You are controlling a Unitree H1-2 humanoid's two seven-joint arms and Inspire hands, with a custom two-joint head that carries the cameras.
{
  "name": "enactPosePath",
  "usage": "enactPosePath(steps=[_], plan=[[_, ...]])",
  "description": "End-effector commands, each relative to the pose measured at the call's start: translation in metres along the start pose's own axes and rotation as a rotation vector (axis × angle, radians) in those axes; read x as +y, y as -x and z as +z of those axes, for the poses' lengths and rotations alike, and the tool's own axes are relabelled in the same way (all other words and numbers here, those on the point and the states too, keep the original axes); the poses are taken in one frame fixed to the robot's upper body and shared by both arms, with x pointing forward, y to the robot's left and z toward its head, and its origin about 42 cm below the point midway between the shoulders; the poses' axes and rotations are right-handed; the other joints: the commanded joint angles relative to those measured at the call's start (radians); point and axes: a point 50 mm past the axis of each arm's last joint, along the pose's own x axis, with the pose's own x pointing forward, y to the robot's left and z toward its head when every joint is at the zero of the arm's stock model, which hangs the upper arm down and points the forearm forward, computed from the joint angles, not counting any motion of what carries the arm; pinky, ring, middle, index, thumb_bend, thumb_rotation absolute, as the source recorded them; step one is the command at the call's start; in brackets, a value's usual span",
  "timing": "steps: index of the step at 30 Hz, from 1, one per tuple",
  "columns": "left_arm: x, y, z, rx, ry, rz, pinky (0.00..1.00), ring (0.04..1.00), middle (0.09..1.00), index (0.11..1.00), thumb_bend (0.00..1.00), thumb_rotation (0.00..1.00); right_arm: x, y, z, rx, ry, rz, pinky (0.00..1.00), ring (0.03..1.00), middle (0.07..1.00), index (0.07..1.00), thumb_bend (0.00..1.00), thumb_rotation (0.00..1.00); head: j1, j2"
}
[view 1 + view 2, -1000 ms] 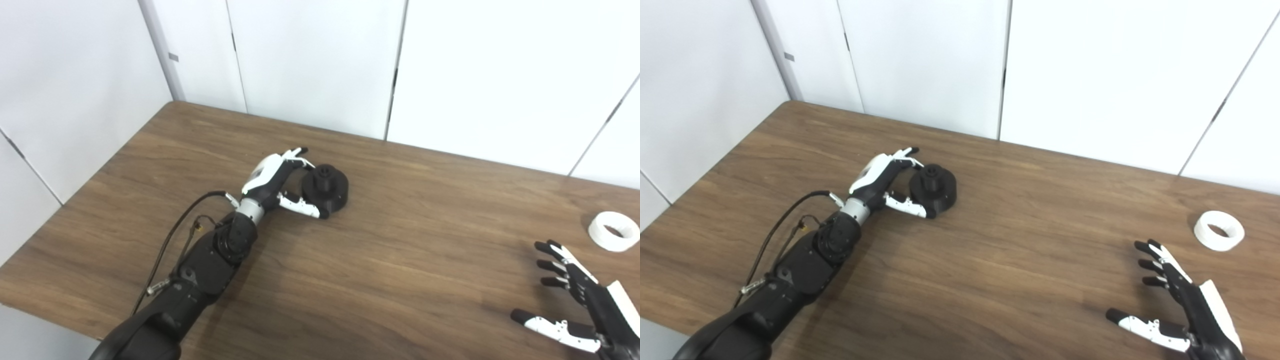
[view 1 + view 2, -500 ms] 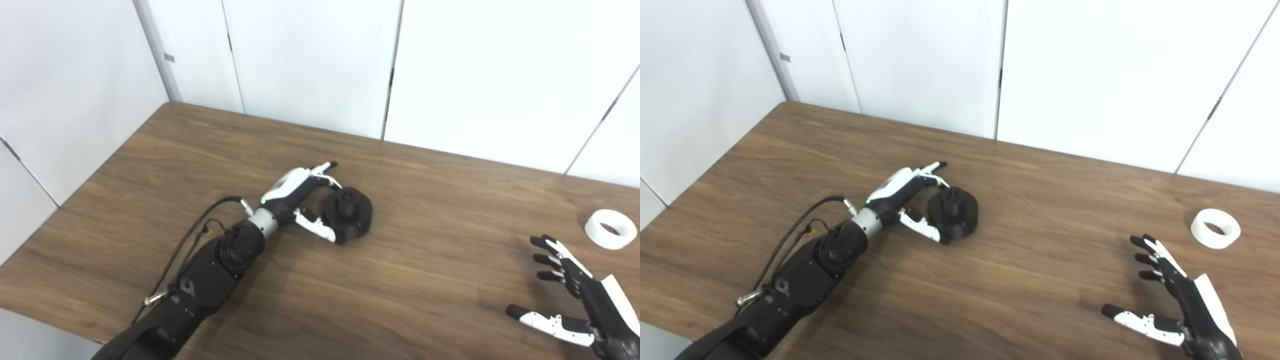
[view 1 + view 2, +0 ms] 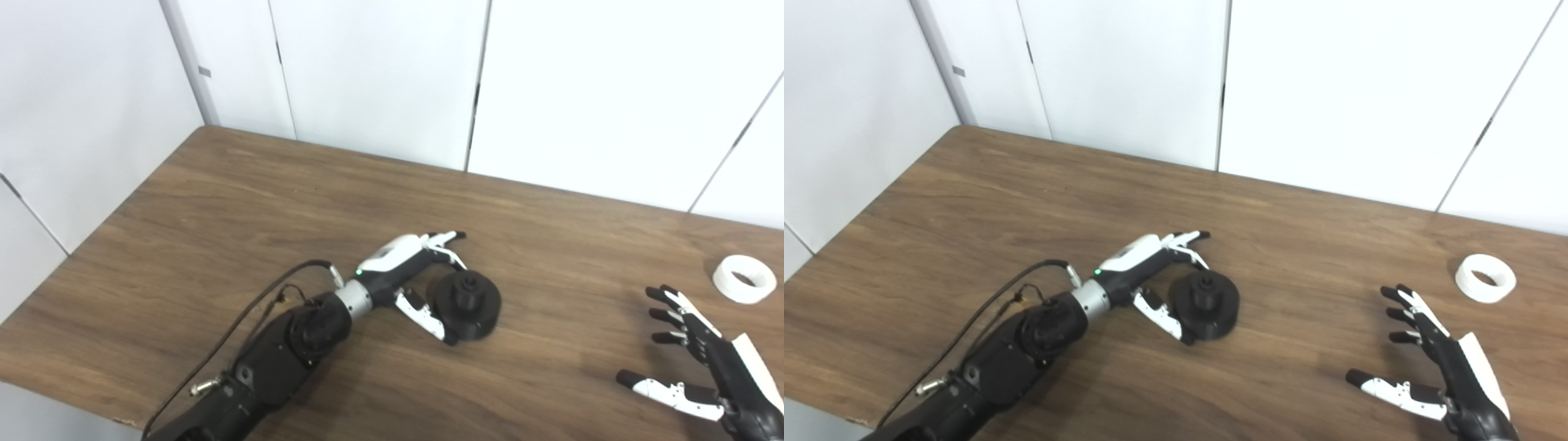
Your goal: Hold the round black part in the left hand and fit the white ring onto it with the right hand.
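The round black part (image 3: pixel 468 304) rests on the wooden table (image 3: pixel 245 202) near its middle, a short hub sticking up from its top. My left hand (image 3: pixel 411 277) wraps it from the left, thumb against its near side and fingers (image 3: pixel 450 236) over its far edge. The white ring (image 3: pixel 742 280) lies flat at the far right. My right hand (image 3: pixel 704 361) hovers open at the lower right, fingers spread, a hand's length short of the ring and holding nothing.
White wall panels (image 3: pixel 380 73) stand behind the table's back edge. A black cable (image 3: pixel 245 324) loops off my left forearm above the table's front left. The table's near edge runs along the lower left.
My left hand has carried the black part toward the right and nearer to me across the table. The right hand has barely shifted. The camera has panned slightly.
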Motion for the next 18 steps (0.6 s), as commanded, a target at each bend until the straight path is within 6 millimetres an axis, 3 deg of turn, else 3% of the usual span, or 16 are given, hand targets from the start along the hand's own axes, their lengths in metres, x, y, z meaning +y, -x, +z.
enactPosePath(steps=[1,10,18], plan=[[-0.014,0.0,0.009,-0.025,-0.016,-0.098,1.0,1.0,1.0,0.487,0.52,0.08,-0.01,-0.009,0.017,-0.105,0.012,-0.043,0.73,0.855,0.955,0.879,0.69,0.28,0.0,0.001],[-0.04,0.002,0.023,-0.092,-0.048,-0.17,1.0,1.0,1.0,0.487,0.52,0.08,-0.01,-0.009,0.017,-0.107,0.01,-0.045,0.75,0.867,0.953,0.879,0.69,0.29,-0.014,0.006],[-0.053,0.002,0.023,-0.1,-0.073,-0.199,1.0,1.0,1.0,0.487,0.52,0.08,-0.009,-0.007,0.024,-0.087,0.016,-0.043,0.75,0.859,0.953,0.882,0.69,0.29,-0.038,0.014]])
